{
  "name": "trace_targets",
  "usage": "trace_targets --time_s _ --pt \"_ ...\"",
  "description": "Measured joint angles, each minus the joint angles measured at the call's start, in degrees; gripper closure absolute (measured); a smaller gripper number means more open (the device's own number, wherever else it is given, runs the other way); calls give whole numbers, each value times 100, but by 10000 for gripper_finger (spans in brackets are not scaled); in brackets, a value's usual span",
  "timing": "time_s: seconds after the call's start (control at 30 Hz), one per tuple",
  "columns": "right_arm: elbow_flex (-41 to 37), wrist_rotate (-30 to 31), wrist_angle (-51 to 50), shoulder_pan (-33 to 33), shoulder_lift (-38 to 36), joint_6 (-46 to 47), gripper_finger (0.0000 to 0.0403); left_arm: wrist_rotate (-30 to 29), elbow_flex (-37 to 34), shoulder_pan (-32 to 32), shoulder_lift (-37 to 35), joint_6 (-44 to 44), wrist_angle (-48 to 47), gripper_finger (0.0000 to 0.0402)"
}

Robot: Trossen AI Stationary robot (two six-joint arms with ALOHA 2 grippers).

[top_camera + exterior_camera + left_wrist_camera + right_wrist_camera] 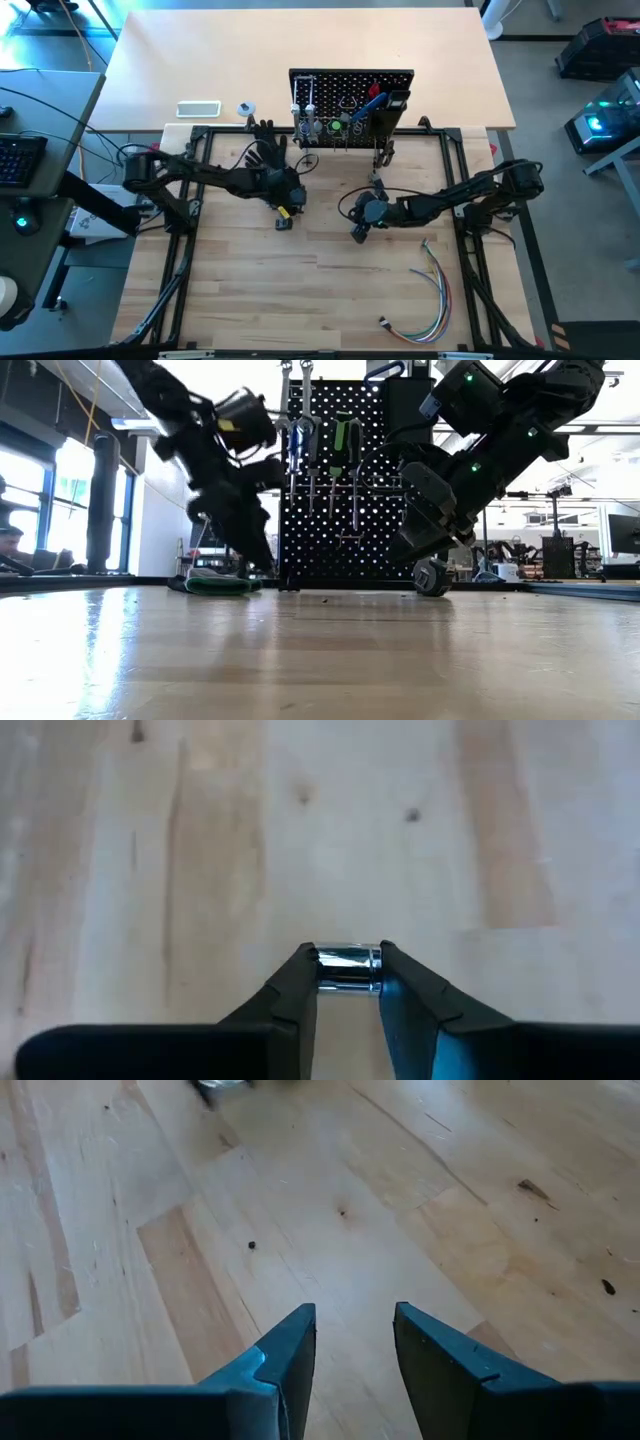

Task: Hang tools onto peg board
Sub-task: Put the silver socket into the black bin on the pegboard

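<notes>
The black peg board (350, 85) stands upright at the table's far side. Silver wrenches (306, 112), a green-handled tool (341, 438) and a red-handled tool (376, 99) hang on it. My left gripper (284, 208) is in front of the board's left end, shut on a small shiny silver cylinder (348, 968). My right gripper (355, 1342) hovers open over bare wood in front of the board's right part, with nothing between its fingers. It also shows in the high view (358, 232). My left gripper pinches the silver cylinder's two ends (322, 970) between its two fingertips (300, 982). The cylinder lies crosswise between them. The fingers slant down toward the table. Whether the cylinder is clear of the wood, I cannot tell.
A black glove (262, 150) lies left of the board, beside my left arm. A bundle of coloured wires (432, 295) lies at the near right. The small dark shape just near of my left gripper is part of my left arm. A black frame (190, 250) borders the work surface.
</notes>
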Motion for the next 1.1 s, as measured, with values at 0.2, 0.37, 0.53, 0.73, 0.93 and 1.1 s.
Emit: trace_targets --time_s 0.2,0.37,0.53,0.73,0.93,1.1 --pt "0 0 0 0 0 -10 269 160 0 -430 -813 -282 -238 331" --pt "0 -2 0 0 0 -60 269 203 0 -696 -1584 -358 0 331" --pt "0 -2 2 0 0 -120 269 199 43 -734 -2255 -275 988 331" --pt "2 -2 0 0 0 -122 269 4 966 -631 -2407 440 1459 331" --pt "2 -3 -2 0 0 -121 269 -270 2311 -455 -1936 1207 1441 331" --pt "2 -2 2 57 0 -115 269 -426 3436 -233 -1287 1500 1155 331"
